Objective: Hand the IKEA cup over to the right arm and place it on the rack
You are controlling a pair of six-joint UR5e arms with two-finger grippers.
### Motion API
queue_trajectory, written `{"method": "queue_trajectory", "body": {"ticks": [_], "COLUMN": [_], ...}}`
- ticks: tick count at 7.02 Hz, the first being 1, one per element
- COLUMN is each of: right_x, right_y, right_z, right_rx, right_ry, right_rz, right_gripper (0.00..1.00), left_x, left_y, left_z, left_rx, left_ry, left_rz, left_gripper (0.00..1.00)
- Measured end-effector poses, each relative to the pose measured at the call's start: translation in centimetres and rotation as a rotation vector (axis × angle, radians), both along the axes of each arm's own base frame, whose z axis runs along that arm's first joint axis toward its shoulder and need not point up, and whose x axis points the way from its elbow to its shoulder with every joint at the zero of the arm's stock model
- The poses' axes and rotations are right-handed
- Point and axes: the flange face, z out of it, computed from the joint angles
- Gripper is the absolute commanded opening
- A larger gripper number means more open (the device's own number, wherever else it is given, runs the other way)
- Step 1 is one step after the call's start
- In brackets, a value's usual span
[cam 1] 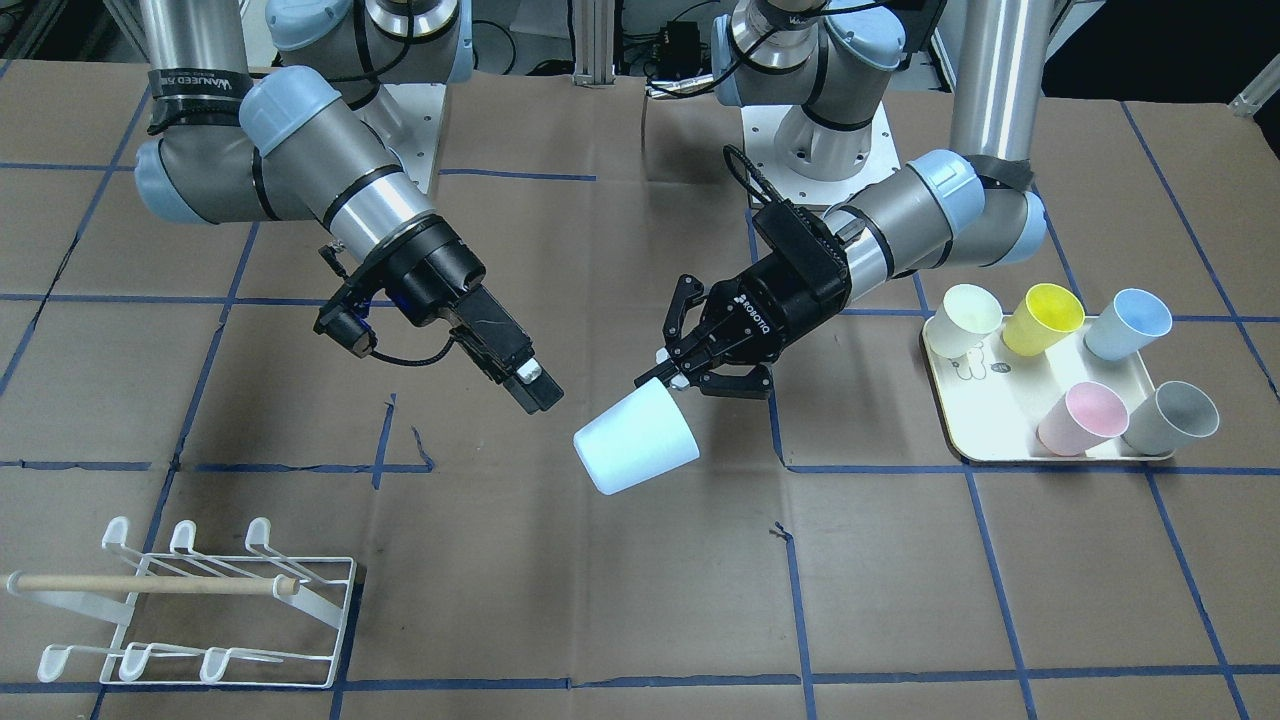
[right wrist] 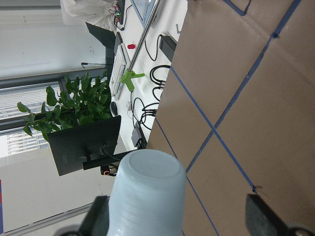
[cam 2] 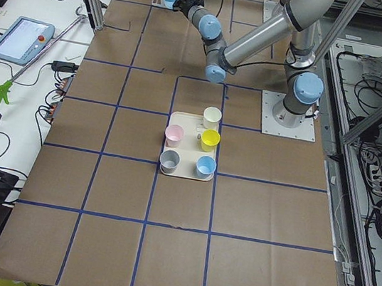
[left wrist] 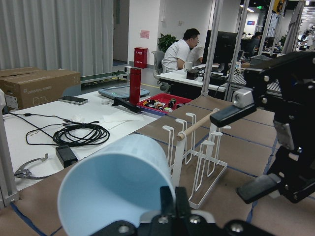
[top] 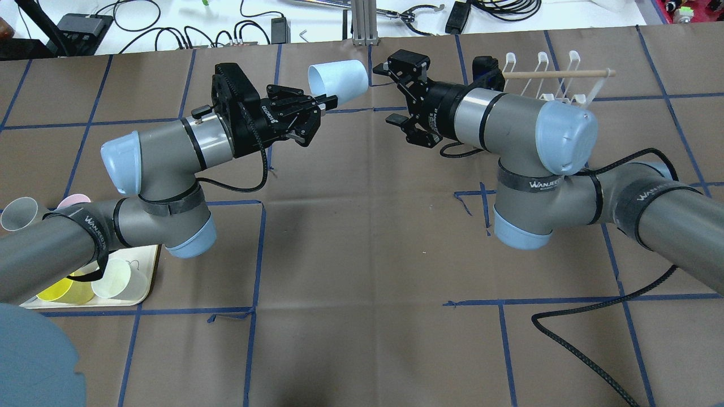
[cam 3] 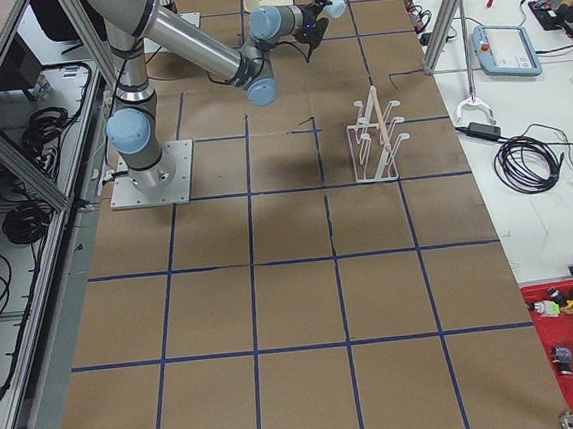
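The IKEA cup [cam 1: 636,442] is pale blue and hangs on its side above the middle of the table. My left gripper [cam 1: 672,380] is shut on its rim, and its closed base points at the right arm [top: 509,121]. My right gripper [top: 393,90] is open, facing the cup's base [top: 339,79] with a small gap between them. In the right wrist view the cup [right wrist: 147,194] shows between that gripper's spread fingers [right wrist: 96,216]. The white wire rack [cam 1: 190,600] with its wooden dowel stands on the table beyond the right arm, with no cups on it.
A cream tray [cam 1: 1000,445] on my left side holds several cups: cream, yellow, blue, pink and grey. A black cable [top: 588,350] loops over the table near the right arm. People sit at desks past the table's end in the left wrist view.
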Motion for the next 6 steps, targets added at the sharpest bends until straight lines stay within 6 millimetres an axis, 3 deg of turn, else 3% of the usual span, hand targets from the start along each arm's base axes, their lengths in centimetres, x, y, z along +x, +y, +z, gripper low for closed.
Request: {"method": "queue_trajectory", "body": {"ticks": [2, 6], "right_x": [1.5, 2.8], "right_y": [-1.6, -2.6], "right_z": [-0.8, -0.7], "right_rx": [0.021, 0.047], "right_ry": [-0.033, -0.071], "right_rz": [0.004, -0.003], "right_gripper": [0.96, 0.96], "left_x": [0.0, 0.0], "left_y": [0.0, 0.1], "left_z": [0.0, 0.4], "left_rx": [0.0, 0.001], "left_ry": [0.001, 0.004], "left_rz": [0.0, 0.003], "left_gripper": [0.05, 0.06]}}
